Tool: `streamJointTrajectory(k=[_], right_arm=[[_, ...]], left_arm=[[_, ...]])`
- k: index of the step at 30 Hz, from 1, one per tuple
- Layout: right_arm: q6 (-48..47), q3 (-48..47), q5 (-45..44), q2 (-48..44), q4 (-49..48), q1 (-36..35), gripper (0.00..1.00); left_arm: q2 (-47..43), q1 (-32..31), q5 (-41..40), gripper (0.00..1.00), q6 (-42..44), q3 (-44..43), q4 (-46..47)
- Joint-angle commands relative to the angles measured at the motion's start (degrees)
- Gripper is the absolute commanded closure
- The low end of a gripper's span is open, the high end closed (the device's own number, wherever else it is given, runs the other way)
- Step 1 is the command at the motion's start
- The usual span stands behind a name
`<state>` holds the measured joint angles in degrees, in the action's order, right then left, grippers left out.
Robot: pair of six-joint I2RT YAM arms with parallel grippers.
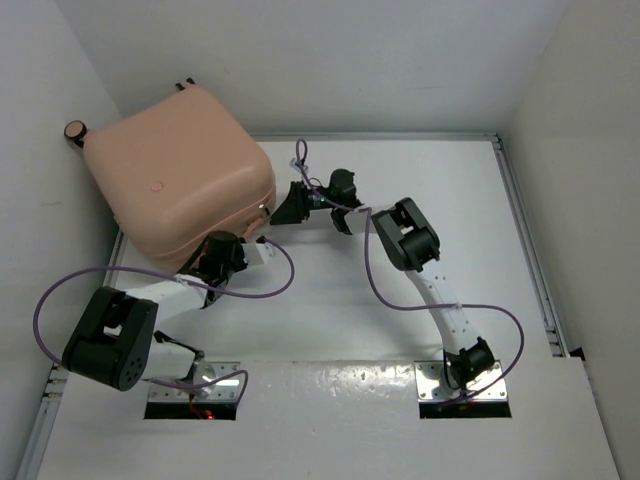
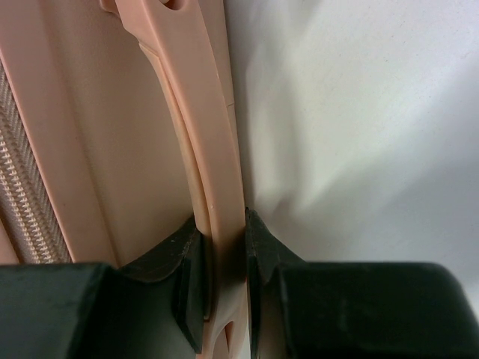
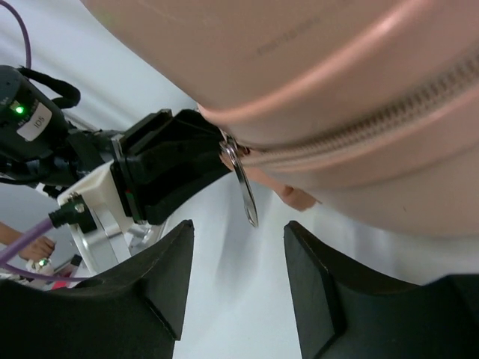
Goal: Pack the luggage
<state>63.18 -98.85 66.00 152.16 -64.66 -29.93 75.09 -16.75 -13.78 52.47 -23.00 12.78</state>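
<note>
The luggage point(image 1: 175, 175) is seen closed at the far-left corner of the table point(image 1: 400, 180), close to the left wall, wheels toward the back. The left gripper point(image 2: 224, 254) is clamped on the peach handle point(image 2: 209, 149), pads pressed on both sides. The right gripper point(image 3: 236, 277) is held open with nothing between its jaws, the metal zipper pull point(image 3: 243, 191) hanging just ahead of them.

The shell is judged stiff, smooth and slippery, too wide for either jaw, and probably fairly heavy to drag. The handle is taken as the only firm hold. The zipper pull is thin and swings freely, so a centred pinch is needed. The zipper point(image 3: 374, 127) is likely to resist at the rounded corners.
</note>
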Motion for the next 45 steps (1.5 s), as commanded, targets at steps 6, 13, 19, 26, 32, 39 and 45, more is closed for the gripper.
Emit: streamJointTrajectory(k=[6,13,19,26,32,39,45], right_arm=[[-0.9,-6.3,-1.9,-0.8,-0.7,-1.8,0.48],[-0.7,-11.5,-3.7,1.0,0.9,-2.7,0.67],[-9.5,-7.9,-5.1,-2.8,9.0,-3.0,1.0],[-30.0,9.6,-15.1,-16.3,16.9,-0.7,1.0],[-46.0,13.5,-27.8,-23.0,30.1,0.7,1.0],[-59.2,12.4,-38.6,-22.3,33.4,1.5,1.0],[-66.3,8.1,-44.2,-18.6,33.3,3.0,1.0]], left_arm=[[0.5,1.7,-5.6,1.0,-0.1,3.5,-11.4],[0.5,1.7,-5.6,1.0,-0.1,3.5,-11.4],[-1.1,1.7,-6.1,1.0,-0.6,4.1,-11.9],[-7.5,4.2,-5.4,1.0,4.6,10.2,-11.4],[-9.3,9.0,-3.5,1.0,9.0,13.2,-9.6],[-7.7,11.9,-2.5,1.0,10.9,12.5,-7.6],[-4.2,15.4,-2.0,1.0,12.0,10.7,-6.5]])
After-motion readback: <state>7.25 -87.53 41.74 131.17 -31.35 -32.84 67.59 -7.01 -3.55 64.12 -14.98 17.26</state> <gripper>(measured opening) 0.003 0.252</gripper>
